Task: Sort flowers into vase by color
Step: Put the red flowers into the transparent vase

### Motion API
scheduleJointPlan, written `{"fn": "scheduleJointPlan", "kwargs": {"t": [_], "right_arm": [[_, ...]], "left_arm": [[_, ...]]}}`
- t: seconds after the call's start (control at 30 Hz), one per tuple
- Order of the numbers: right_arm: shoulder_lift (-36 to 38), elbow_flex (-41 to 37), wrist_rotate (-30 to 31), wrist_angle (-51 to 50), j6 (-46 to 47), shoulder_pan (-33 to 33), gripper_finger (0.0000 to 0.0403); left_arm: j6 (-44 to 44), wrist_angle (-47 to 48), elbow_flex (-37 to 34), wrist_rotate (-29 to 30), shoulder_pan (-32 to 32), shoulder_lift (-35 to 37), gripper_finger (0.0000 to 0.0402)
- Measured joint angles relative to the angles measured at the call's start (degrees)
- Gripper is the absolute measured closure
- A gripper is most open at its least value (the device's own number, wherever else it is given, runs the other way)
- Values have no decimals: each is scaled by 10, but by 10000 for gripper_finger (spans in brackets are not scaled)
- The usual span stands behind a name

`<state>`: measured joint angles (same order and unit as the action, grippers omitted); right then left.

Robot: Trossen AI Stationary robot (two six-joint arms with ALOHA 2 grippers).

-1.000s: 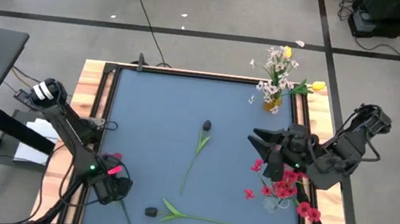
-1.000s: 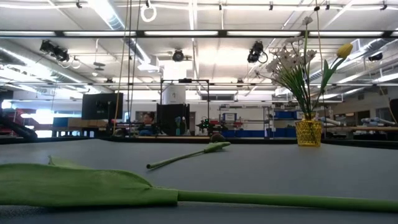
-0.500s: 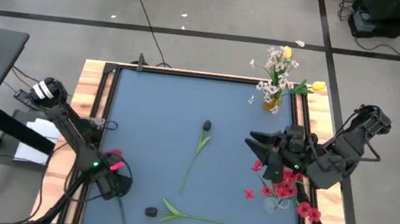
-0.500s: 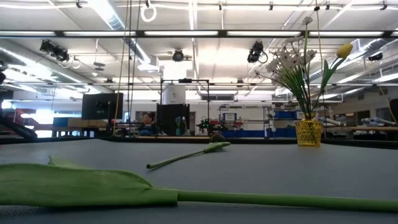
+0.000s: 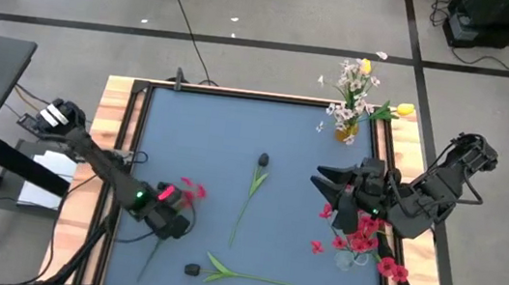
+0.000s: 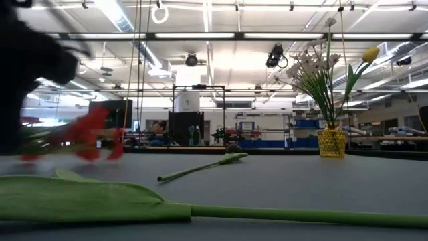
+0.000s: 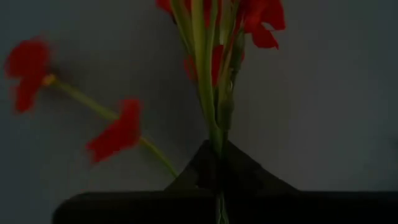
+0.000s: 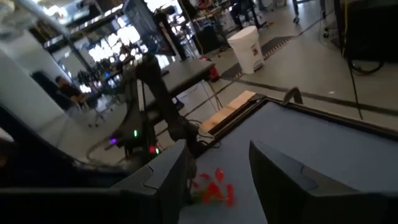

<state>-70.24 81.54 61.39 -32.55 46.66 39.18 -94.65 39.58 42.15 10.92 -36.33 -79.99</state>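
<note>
Carried inward: left pincer (image 5: 175, 222) gripping one red spray (image 5: 192, 190).

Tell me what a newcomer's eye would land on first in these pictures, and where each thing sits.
First, the red flower spray clamped by its stems in the left gripper, over the table's front left. Next, the yellow vase of white and yellow flowers at the far right corner, and the red flowers bunched at the right edge below the open right gripper. Two dark-headed buds lie loose on the blue mat.
</note>
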Motion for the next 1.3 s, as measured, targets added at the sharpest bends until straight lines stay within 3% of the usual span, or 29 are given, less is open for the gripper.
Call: {"fn": "scheduleJointPlan", "kwargs": {"t": [0.23,0.43,0.57,0.7,0.83,1.0,1.13,1.3], "right_arm": [[1,0,-75,-5,-51,1,223],[19,0,-17,0,-32,0,239],[29,0,3,0,-48,1,242],[27,0,-38,-4,-46,1,236],[-2,1,-60,0,-44,1,220],[-40,0,-56,28,-85,-16,196],[-65,0,-81,72,-132,-36,179],[-66,0,-74,69,-123,-48,176]], "left_arm": [[265,1,94,42,101,23,387],[510,-13,235,71,186,26,387],[654,-112,303,73,232,26,387],[765,-216,335,38,262,26,387],[833,-326,334,-44,281,21,387],[842,-511,334,-131,309,-14,386],[839,-581,333,-170,320,-58,386],[850,-661,334,-200,321,-87,386]]}}
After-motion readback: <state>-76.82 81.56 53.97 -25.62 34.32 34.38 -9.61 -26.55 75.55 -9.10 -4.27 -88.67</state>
